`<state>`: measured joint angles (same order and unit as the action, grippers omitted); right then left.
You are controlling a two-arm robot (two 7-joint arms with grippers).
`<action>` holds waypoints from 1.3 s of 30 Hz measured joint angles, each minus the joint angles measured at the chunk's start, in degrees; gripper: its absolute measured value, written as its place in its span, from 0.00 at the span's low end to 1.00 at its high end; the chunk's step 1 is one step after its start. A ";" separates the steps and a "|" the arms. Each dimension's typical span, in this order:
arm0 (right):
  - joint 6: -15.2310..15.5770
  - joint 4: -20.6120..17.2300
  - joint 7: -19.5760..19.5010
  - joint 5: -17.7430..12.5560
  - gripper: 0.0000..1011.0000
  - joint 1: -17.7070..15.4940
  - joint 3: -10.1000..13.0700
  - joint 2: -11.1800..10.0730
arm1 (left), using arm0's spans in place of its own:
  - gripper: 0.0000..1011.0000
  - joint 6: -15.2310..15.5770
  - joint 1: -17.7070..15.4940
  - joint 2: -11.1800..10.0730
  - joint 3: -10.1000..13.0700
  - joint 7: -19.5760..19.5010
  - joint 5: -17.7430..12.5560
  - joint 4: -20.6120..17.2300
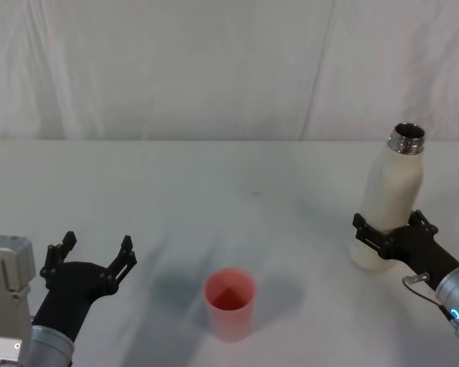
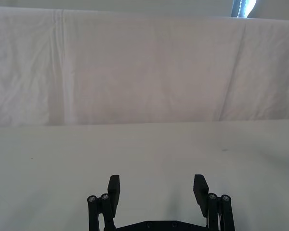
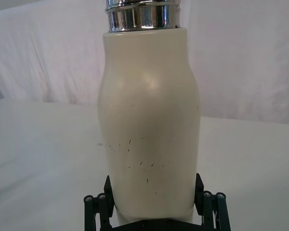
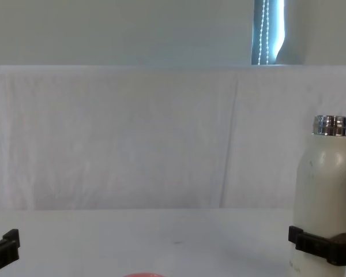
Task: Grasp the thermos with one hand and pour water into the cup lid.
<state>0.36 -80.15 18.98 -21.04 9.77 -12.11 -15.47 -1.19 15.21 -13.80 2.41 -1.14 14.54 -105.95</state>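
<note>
The cream-white thermos (image 1: 395,183) stands upright on the table at the right, its steel neck open and dark inside. My right gripper (image 1: 390,227) is shut on the thermos low on its body, one black finger on each side. In the right wrist view the thermos (image 3: 149,120) rises between the right gripper's (image 3: 153,192) fingers (image 3: 107,190). The pinkish-red cup lid (image 1: 229,302) sits mouth up near the table's front middle; its top edge (image 4: 143,275) shows in the chest view. My left gripper (image 1: 96,245) hovers open at the front left, with nothing between its fingers (image 2: 114,187).
A white cloth hangs as a backdrop (image 4: 132,133) behind the table. Bare tabletop lies between the cup lid and the thermos.
</note>
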 joint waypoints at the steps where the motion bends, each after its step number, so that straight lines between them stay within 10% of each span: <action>1: -0.26 0.64 -0.26 0.00 0.94 0.39 -0.17 0.15 | 0.99 0.00 0.00 0.00 0.00 0.00 0.00 0.00; 39: -3.38 2.51 -1.20 2.25 0.96 1.02 -1.22 0.64 | 0.99 0.00 0.00 0.00 0.00 0.00 0.00 0.00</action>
<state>-3.01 -77.64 17.79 -18.79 10.80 -13.33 -14.83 -1.19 15.21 -13.81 2.41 -1.14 14.54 -105.95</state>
